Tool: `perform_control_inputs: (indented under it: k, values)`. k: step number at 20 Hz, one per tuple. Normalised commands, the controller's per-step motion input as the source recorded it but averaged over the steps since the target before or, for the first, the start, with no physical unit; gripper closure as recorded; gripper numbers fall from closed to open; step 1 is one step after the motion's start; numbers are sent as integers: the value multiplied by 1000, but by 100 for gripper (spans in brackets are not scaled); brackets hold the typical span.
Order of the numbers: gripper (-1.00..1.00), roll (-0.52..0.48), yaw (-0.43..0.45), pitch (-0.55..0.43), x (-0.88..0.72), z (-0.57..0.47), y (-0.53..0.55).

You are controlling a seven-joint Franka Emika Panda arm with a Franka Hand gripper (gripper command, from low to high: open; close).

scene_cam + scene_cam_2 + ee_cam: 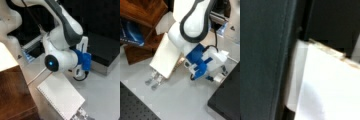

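My arm bends low over a grey tabletop [182, 100]. A blue bracket [198, 62] sits at its wrist in both front views [85, 60]. On the table stands a flat white panel [166, 57], also visible as the white panel [61, 96] and the white panel [327, 87]. At its lower end are small grey pieces [148, 80] close above the table. The gripper [80, 115] appears in the right half of both front views. I see nothing held; the nearest thing is the black slab.
The brown wooden shelf [15, 95] stands beside the arm, with a blue item [130, 32] in it. A black raised slab [105, 47] lies by the arm, seen too as the black slab [226, 100]. A dark perforated board [131, 105] fills one corner. A cable [37, 75] crosses the table.
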Motion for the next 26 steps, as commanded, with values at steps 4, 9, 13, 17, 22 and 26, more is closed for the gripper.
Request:
perform_control_inputs:
  k: [4, 9, 13, 17, 22, 26]
  values:
    - [-100, 238, 11, -108, 20, -158, 53]
    - [-100, 212, 21, -83, -6, -72, 2]
    - [100, 189, 16, -37, 4, 3, -33]
    - [100, 179, 13, -17, 19, 21, -83]
    - [100, 168, 13, -22, 27, 9, -99]
    - [100, 157, 16, -35, 45, -4, -66]
